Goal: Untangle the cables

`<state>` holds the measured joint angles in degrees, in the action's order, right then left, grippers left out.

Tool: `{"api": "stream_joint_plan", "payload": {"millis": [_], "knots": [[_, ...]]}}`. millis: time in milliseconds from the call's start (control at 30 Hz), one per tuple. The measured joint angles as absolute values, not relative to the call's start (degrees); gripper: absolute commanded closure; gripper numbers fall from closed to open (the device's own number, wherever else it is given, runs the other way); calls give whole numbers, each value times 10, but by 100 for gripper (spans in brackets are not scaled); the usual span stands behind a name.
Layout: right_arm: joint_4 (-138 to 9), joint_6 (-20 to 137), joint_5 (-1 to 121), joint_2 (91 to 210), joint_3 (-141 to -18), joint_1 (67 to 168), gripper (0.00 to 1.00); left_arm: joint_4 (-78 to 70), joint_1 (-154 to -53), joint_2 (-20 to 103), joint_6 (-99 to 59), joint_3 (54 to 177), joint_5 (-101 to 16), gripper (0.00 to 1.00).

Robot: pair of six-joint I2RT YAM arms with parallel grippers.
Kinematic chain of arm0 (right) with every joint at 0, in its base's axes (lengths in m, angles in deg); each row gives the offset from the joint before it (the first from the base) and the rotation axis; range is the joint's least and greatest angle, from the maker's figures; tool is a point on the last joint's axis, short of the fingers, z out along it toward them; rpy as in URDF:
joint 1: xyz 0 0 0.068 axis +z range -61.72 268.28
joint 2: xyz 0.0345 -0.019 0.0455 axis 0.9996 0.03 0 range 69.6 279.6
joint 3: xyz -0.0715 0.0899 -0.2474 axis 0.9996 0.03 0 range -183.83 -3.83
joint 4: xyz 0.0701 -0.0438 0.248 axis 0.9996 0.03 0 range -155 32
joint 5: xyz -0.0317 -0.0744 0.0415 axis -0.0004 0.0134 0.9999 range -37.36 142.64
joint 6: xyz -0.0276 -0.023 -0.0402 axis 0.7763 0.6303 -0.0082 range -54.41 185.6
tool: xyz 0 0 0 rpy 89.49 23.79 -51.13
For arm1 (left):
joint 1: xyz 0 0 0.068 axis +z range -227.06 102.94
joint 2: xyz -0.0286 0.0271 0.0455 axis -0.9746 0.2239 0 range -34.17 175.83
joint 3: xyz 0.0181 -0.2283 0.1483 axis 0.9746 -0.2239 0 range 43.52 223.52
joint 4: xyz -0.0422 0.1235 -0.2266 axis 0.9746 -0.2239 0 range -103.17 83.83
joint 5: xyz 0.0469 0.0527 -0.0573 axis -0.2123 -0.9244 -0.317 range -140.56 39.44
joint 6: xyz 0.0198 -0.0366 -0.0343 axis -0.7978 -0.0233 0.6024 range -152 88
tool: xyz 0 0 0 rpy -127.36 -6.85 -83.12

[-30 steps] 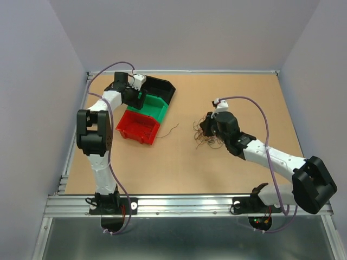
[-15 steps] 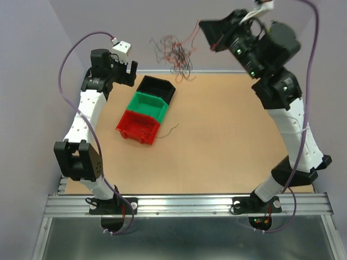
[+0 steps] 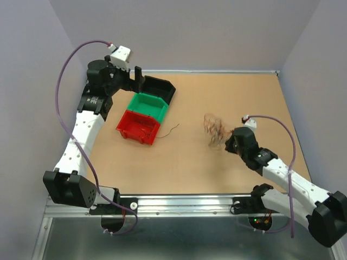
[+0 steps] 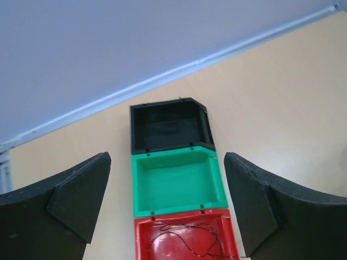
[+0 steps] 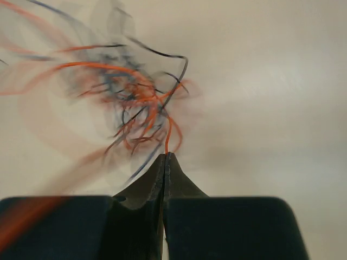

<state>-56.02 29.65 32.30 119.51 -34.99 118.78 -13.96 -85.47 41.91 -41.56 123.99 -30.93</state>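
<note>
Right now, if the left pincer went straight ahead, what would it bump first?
Probably the back wall, as the open left pincer points nearly level, high over the table; depth is unclear.

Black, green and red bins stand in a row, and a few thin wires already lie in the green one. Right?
No. The thin wires lie in the red bin, not the green bin, which holds nothing; the left wrist view shows it. The row with the black bin is as stated.
</note>
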Motion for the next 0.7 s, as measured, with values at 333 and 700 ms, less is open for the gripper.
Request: {"api": "stream_joint_plan", "payload": {"millis": [333,700], "knots": [[-463,350,355,1242,-833,1187,99,-120,-1016,430,-450,1189,-263,1],[-438,389,415,1327,-843,1185,36,47,-1105,430,-481,1115,-153,1]]}}
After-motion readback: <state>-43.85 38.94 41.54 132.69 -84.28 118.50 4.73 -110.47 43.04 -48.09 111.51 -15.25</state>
